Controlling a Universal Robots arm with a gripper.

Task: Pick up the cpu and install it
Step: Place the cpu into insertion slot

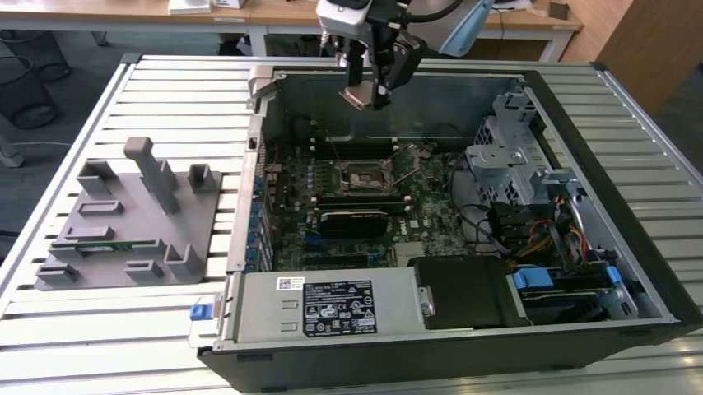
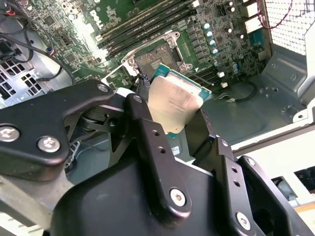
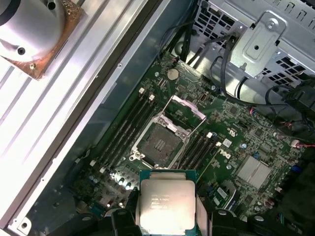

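Note:
My gripper [image 1: 370,92] hangs over the far end of the open computer case [image 1: 615,140], shut on the cpu [image 1: 356,97]. The cpu is a small square chip with a silvery top and a thin green rim, held by its edges and tilted. In both wrist views the cpu [image 2: 174,104] [image 3: 165,200] sits between the black fingers [image 2: 143,129]. The dark square socket [image 1: 363,175] lies below on the green motherboard, its metal frame swung open [image 3: 187,109] and its contact field [image 3: 158,143] bare. The cpu is well above the socket and apart from it.
Memory slots [image 3: 129,129] flank the socket. A silver drive cage [image 1: 508,156] with cable bundles stands at the exterior view's right, and a power supply [image 1: 329,306] at the near end. A grey fixture [image 1: 127,222] holding a green memory stick [image 1: 104,244] sits on the slatted table [image 1: 143,329].

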